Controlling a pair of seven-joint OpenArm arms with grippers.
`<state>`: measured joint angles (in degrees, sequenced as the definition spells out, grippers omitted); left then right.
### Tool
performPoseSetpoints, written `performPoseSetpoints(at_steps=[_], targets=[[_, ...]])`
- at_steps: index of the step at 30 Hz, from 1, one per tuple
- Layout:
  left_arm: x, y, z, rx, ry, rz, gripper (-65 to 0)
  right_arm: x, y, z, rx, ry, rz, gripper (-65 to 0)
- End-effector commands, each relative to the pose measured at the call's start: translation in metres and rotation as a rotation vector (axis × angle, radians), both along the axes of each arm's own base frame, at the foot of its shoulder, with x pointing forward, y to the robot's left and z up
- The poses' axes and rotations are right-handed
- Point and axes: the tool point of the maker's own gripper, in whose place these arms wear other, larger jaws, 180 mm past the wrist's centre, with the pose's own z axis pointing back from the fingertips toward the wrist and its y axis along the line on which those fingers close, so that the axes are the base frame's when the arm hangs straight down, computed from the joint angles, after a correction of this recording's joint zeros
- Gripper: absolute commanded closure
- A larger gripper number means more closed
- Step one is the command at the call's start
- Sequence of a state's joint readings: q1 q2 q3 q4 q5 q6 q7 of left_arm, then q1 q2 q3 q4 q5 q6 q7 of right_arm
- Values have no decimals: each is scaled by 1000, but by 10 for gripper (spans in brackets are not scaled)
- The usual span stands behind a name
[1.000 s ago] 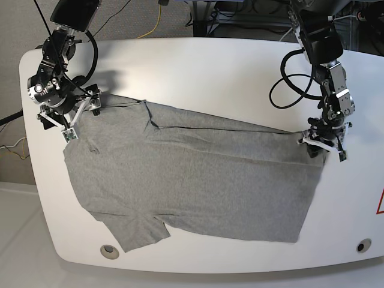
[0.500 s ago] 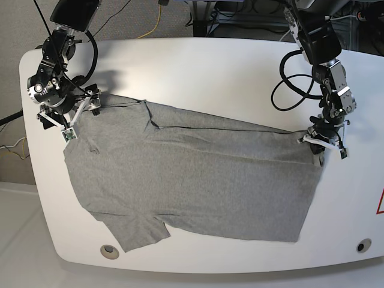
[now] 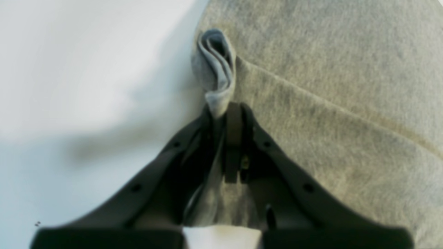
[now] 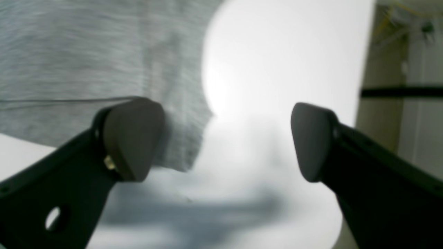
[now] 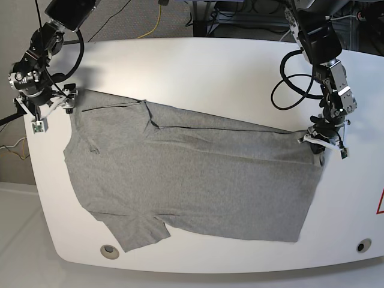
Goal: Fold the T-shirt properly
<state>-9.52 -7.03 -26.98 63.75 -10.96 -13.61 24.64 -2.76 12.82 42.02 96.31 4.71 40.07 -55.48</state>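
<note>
The heather-grey T-shirt (image 5: 192, 180) lies spread flat across the white table (image 5: 210, 72). On the base view's right, my left gripper (image 5: 323, 145) is shut on the shirt's far right corner. In the left wrist view the left gripper (image 3: 225, 109) pinches a small upstanding fold of the T-shirt (image 3: 328, 103). My right gripper (image 5: 53, 113) hovers at the base view's left, just outside the shirt's upper left edge. Seen from the right wrist, the right gripper (image 4: 221, 145) is open and holds nothing, with the T-shirt (image 4: 86, 69) behind its left finger.
A black cable loop (image 5: 288, 90) hangs from the arm on the right. Two round holes (image 5: 108, 251) (image 5: 362, 246) sit near the table's front edge. A red warning mark (image 5: 380, 204) shows at the right border. Floor and cables lie beyond the far edge.
My right arm has swung up and to the left, off the shirt's corner, still open. My left gripper has closed on the shirt's right corner and stayed in place.
</note>
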Motion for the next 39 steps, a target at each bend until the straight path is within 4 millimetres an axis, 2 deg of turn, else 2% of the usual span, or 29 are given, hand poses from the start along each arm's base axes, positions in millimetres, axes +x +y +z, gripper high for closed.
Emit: performPoseSetpoints(at_steps=[1, 10, 18, 21, 24, 30, 39], targets=[[3, 5, 6, 17, 0, 0, -10, 8, -8, 16, 1, -67, -16, -572], [4, 3, 5, 14, 0, -2, -10, -5, -11, 16, 118, -104, -99, -572], [3, 3, 5, 14, 2, -2, -10, -7, -3, 15, 206, -147, -133, -572], [2, 3, 4, 14, 5, -2, -10, -14, 3, 0, 252, -105, -153, -572], [-2, 3, 0, 14, 14, -2, -10, -21, 1, -9, 278, -88, -186, -572], [-3, 3, 0, 14, 16, -2, -10, -27, 9, -29, 339, -59, -210, -572], [-3, 3, 0, 14, 16, -2, -10, -25, 12, -33, 355, -70, -211, -573]])
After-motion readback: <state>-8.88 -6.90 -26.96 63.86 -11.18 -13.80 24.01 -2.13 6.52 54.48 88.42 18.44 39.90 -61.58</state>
